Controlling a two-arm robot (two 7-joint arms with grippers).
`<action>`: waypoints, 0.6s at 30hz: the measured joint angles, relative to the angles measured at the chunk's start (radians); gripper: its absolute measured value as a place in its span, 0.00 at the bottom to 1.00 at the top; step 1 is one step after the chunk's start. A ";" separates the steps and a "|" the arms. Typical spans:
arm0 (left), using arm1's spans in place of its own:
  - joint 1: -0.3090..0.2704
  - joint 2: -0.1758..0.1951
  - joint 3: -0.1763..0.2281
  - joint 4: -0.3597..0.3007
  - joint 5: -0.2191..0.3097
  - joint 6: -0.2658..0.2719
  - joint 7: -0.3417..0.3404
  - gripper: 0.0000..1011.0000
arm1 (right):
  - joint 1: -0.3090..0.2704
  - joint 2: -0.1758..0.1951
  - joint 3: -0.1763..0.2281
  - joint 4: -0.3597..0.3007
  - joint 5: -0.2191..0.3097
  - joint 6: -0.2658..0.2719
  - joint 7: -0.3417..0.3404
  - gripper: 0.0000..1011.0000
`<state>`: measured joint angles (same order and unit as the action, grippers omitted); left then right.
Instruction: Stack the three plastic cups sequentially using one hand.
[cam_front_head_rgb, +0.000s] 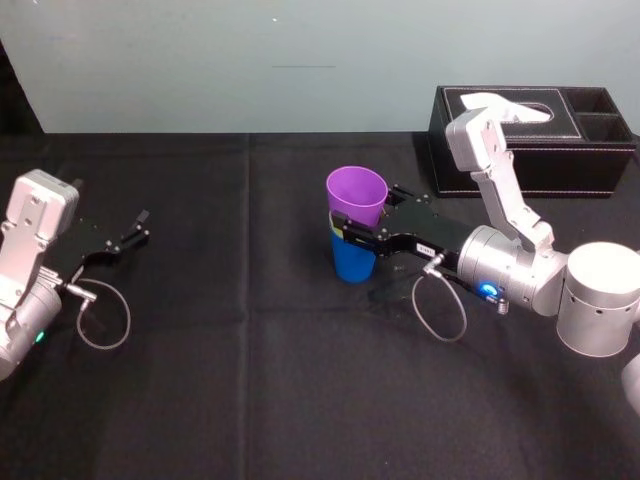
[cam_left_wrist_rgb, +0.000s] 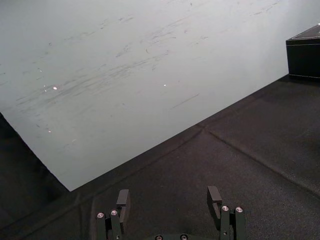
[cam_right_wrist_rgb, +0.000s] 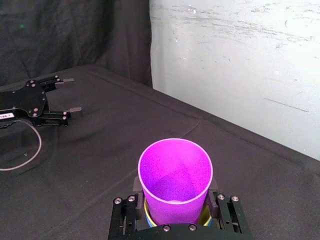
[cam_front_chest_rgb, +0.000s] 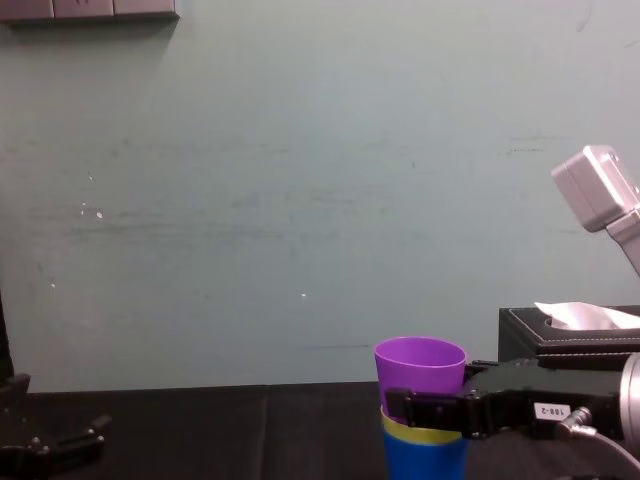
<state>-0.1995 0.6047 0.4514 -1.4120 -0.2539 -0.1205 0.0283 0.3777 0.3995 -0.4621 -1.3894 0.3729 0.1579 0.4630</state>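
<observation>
Now, left gripper (cam_front_head_rgb: 140, 227): parked at 9 o'clock on the table (cam_front_head_rgb: 250, 380), released, its two short black fingers spread with nothing between them, pointing toward 2 o'clock.
Table surface: matte black cloth with a fine weave and a few seams.
Stack position: near the table's centre, well apart from the left gripper.
Blue cup (cam_front_head_rgb: 352, 262): bottom of the stack, standing on the cloth; smooth, glossy plastic, a round tumbler tapering toward its base.
Yellow-green cup (cam_front_chest_rgb: 420, 434): nested deep in the blue cup, showing as a thin band at the rim.
Purple cup (cam_front_head_rgb: 357, 195): top of the stack, same smooth tapered shape, far more of its wall exposed than of the yellow-green cup.
Axis: all three upright, long axis vertical, open mouths facing up, narrow ends down.
Right gripper (cam_front_head_rgb: 368, 213): reaches in from 4 o'clock of the stack, opening around the purple cup's lower wall just above the yellow-green rim, one black finger on each side.
Tissue box (cam_front_head_rgb: 520, 150): at 1 o'clock on the table, rectangular, black leather-look with pale stitching, a white tissue (cam_front_head_rgb: 510, 105) poking out of the top.
</observation>
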 joint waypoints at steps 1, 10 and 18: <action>0.000 0.000 0.000 0.000 0.000 0.000 0.000 1.00 | 0.000 0.000 0.000 0.000 0.000 0.000 0.000 0.72; 0.000 0.000 0.000 0.000 0.000 0.000 0.000 1.00 | 0.000 0.000 0.000 0.000 0.000 0.000 -0.001 0.88; 0.000 0.000 0.000 0.000 0.000 0.000 0.000 1.00 | 0.000 0.000 0.000 0.000 0.000 0.000 -0.001 0.99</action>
<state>-0.1995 0.6047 0.4513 -1.4120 -0.2539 -0.1205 0.0283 0.3776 0.3995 -0.4617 -1.3895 0.3734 0.1578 0.4619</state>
